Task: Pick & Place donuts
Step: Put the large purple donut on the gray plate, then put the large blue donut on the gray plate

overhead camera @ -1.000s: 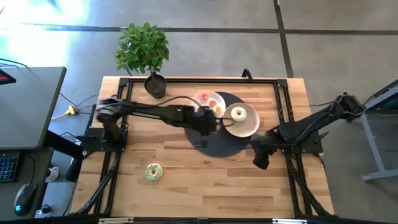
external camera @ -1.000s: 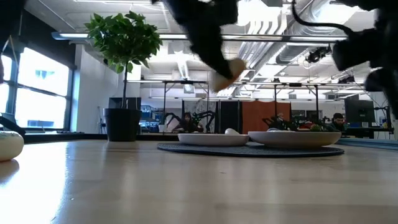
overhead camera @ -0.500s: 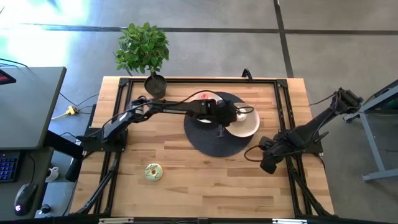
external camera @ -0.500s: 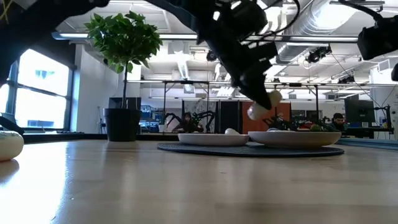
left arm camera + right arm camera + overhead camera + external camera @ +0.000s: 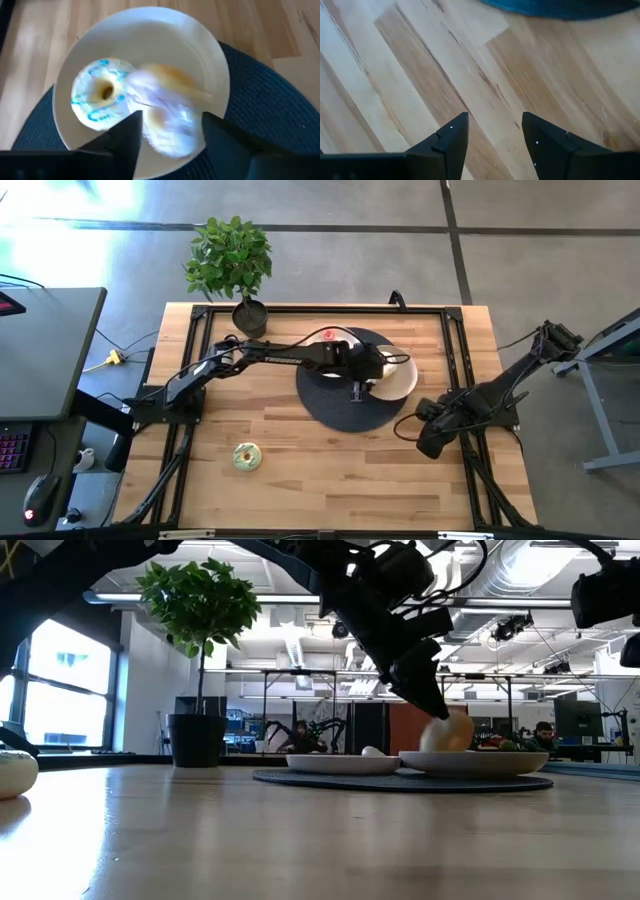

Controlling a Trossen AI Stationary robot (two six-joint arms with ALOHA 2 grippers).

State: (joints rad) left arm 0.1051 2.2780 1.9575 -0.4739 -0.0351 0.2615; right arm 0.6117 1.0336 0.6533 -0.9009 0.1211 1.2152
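Over the white plate (image 5: 200, 65), a blurred pale donut (image 5: 167, 117) sits just ahead of the left gripper (image 5: 170, 131), whose fingers stand apart, gripping nothing I can make out.

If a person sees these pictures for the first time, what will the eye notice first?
First, the left arm stretched across the table, its left gripper over the white plate, where a blurred donut lies beside a blue-drizzled donut. Then the lone green donut near the front edge, and the plant at the back.
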